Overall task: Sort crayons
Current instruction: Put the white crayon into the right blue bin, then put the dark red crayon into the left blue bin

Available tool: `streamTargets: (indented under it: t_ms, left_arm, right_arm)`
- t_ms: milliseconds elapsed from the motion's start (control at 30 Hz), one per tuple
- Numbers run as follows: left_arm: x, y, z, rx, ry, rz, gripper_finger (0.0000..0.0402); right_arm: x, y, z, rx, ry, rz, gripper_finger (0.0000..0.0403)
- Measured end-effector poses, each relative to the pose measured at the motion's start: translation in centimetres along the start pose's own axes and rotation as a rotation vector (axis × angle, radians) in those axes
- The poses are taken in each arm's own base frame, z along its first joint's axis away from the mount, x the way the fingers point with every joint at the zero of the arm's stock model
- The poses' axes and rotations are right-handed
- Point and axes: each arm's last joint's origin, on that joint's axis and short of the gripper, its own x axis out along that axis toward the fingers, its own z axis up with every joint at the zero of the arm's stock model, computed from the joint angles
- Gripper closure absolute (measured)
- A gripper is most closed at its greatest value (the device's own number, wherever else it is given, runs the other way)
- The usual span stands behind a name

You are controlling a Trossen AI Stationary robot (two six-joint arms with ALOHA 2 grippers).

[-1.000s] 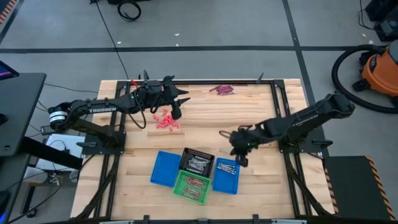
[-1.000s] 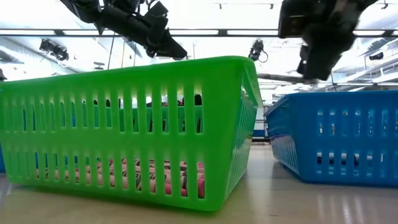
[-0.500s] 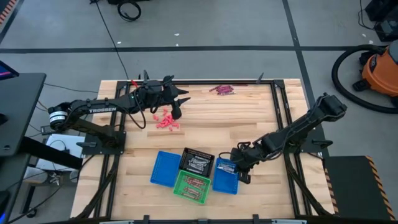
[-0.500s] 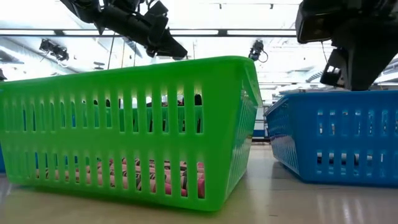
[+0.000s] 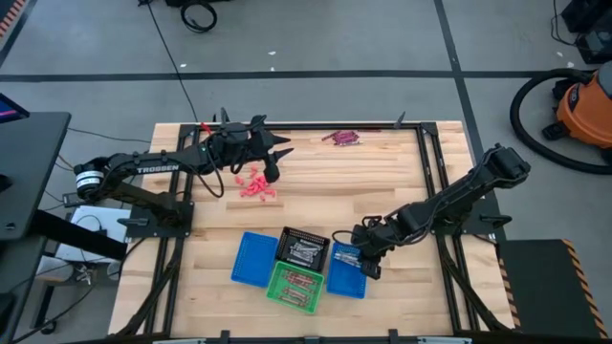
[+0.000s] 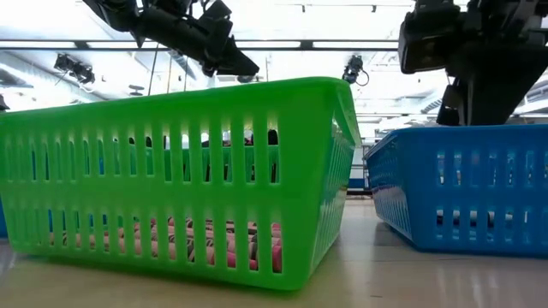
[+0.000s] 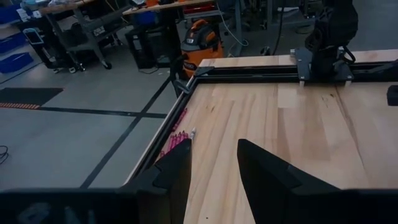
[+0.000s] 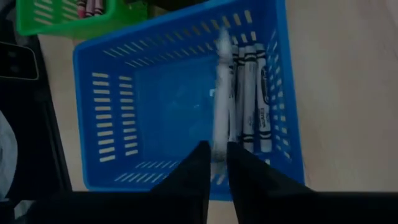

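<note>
Crayons [image 8: 249, 99]: you've got four or so silvery-grey ones with dark printed wrappers lying side by side along one wall of the blue basket [image 8: 112, 106] under your right gripper [image 5: 364, 260], plus one blurred pale stick [image 8: 221, 106] right ahead of the jaws, apart from the fingertips as far as I can tell. Right jaws look narrowly parted, nothing visibly pinched. Basket count in the high view: four, two blue, one black [image 5: 303, 247], one green [image 5: 295, 285], clustered at the near middle of the table [image 5: 382, 182]. The black one holds a bunch of grey sticks, too small to count; the green one holds reddish-pink ones, seen through its slots in the low view. The other blue basket [image 5: 253, 258] shows no contents I can make out. Two loose piles on the table: a pink-red heap [image 5: 256, 184] just beside your left gripper [image 5: 271, 158], and a dark maroon bunch [image 5: 342, 138] at the far edge, well apart from both arms; neither pile is countable. Left jaws are spread, holding nothing, hovering over the table. Two arms total.
</note>
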Motion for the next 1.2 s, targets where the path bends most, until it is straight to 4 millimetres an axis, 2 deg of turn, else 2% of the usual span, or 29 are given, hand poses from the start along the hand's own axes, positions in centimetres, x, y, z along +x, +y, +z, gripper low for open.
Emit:
streamTargets:
  t_ms: [267,433,600,867,1200]
  left_arm:
    - [0.0,0.0,0.0,-0.001,-0.001,0.000,0.0260]
    - [0.0,0.0,0.1,-0.001,-0.006,0.001,0.0260]
    - [0.0,0.0,0.0,-0.001,-0.005,0.001,0.0260]
    - [0.0,0.0,0.0,-0.001,-0.005,0.001,0.0260]
    - [0.0,0.0,0.0,0.000,0.002,0.000,0.0260]
  right_arm:
    - [-1.4,-0.4,0.4,-0.019,-0.033,0.006,0.0326]
    - [-2.7,-1.6,1.2,-0.085,-0.155,-0.125,0.0327]
    - [-2.9,-3.4,2.7,-0.135,-0.195,-0.214,0.0327]
    - [-3.3,-7.8,5.1,-0.198,-0.199,-0.404,0.0327]
    - [-5.6,-15.5,7.8,-0.205,-0.168,-0.469,0.0324]
